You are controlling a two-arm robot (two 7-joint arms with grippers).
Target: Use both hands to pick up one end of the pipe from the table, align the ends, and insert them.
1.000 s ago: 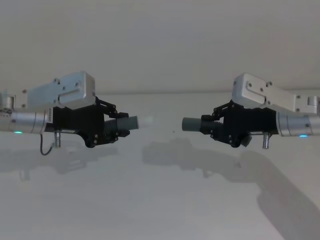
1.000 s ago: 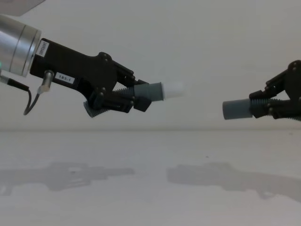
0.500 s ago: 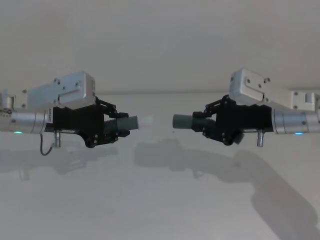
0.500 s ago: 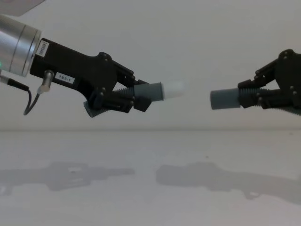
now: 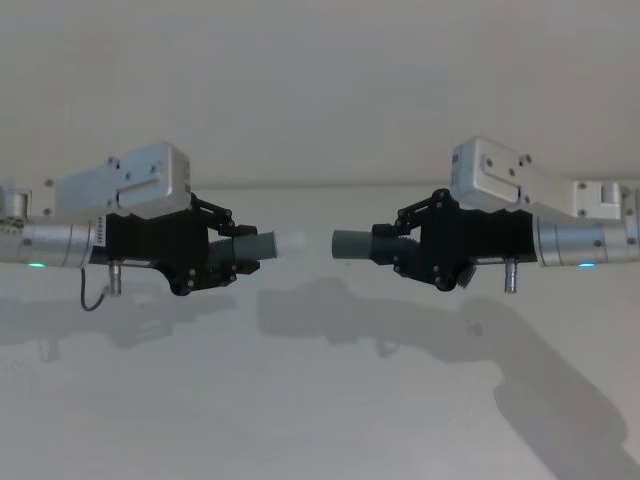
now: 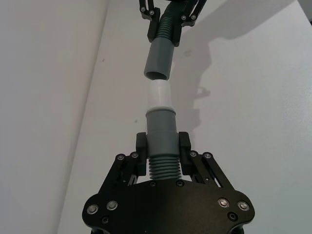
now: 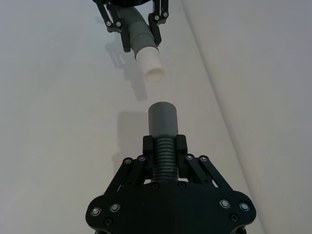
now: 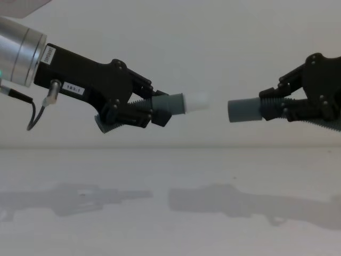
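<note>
2 grippers are holding 2 pipe pieces end to end above the table [image 8: 170, 224], a small gap between the ends.

The left gripper [image 5: 228, 262] is reaching in from 9 o'clock in the head view, its fingers [image 6: 183, 145] clamping the smooth grey collar of the white-tipped pipe piece [image 5: 262, 245]; the white tip [image 8: 197, 101] is pointing toward 3 o'clock. The right gripper [image 5: 408, 252] is reaching in from 3 o'clock, its fingers [image 7: 181, 145] gripping the ribbed part of the hollow-mouthed pipe piece [image 5: 352, 244], whose grey mouth [image 6: 157, 75] is facing the tip. Both pieces are hanging well clear of the table, casting shadows below. The ends are lying near each other, not touching, roughly level.
</note>
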